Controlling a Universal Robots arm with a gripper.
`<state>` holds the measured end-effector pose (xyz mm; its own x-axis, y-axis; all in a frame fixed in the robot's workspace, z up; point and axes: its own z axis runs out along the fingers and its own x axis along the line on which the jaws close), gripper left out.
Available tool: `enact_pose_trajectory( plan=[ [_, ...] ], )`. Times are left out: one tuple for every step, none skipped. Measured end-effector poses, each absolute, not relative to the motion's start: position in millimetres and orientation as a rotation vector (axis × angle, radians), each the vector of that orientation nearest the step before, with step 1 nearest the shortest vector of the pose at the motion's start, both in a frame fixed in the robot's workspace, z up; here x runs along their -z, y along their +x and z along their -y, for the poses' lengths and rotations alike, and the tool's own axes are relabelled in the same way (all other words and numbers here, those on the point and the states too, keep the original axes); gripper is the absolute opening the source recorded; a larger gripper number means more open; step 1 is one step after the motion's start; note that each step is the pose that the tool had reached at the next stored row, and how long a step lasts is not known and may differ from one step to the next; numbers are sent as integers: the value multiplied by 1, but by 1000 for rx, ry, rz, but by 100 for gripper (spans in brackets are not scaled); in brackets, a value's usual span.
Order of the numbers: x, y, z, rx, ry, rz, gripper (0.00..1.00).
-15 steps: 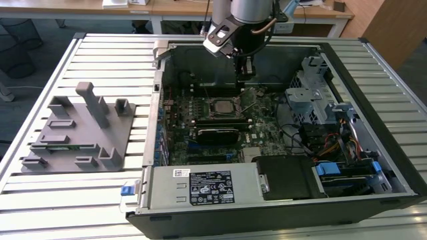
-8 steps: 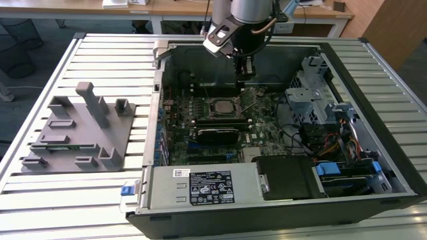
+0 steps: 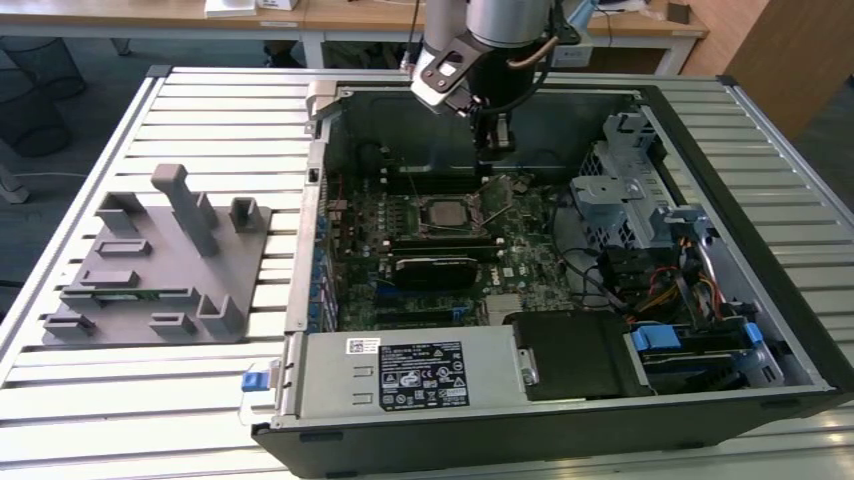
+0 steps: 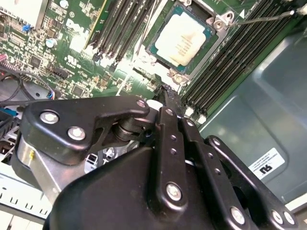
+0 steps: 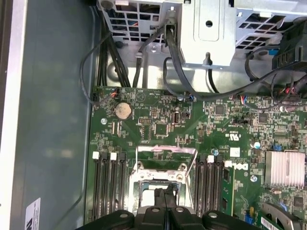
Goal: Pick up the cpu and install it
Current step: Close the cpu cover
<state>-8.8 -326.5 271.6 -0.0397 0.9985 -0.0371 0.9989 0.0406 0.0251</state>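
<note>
The cpu [image 4: 184,40] lies flat in the motherboard socket [image 4: 218,45], its pale silver top facing up inside the metal frame. In the exterior view the cpu [image 3: 446,212] sits mid-board in the open computer case. My gripper [image 3: 497,142] hangs above the board, just behind the socket, apart from the cpu. Its fingers [image 5: 160,199] press together with nothing between them. In the second wrist view the fingertips [image 4: 168,93] end short of the socket's corner. The socket's thin metal lever [image 4: 268,17] stands out to one side.
Memory slots [image 5: 108,179] flank the socket on both sides. A metal drive cage [image 3: 621,190] with cables stands at the exterior view's right, and a power supply [image 3: 400,372] at the case front. A grey fixture block [image 3: 154,260] rests on the slatted table [image 3: 160,400] to the left.
</note>
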Motion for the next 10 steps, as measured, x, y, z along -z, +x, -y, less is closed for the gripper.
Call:
enact_pose_trajectory(
  plan=[
    [-272, -8, 327, 12, 2146, -2234, 11],
    [-272, -8, 326, 12, 2146, -2234, 11],
    [-272, -8, 326, 12, 2146, -2234, 11],
    [-272, -8, 326, 12, 2146, -2234, 11],
    [-272, -8, 326, 12, 2146, -2234, 11],
    [-272, -8, 326, 12, 2146, -2234, 11],
    [-272, -7, 327, 12, 2146, -2234, 11],
    [-271, -7, 327, 12, 2146, -2234, 11],
    [-271, -6, 327, 12, 2146, -2234, 11],
    [-271, -5, 327, 12, 2146, -2234, 11]
  ],
)
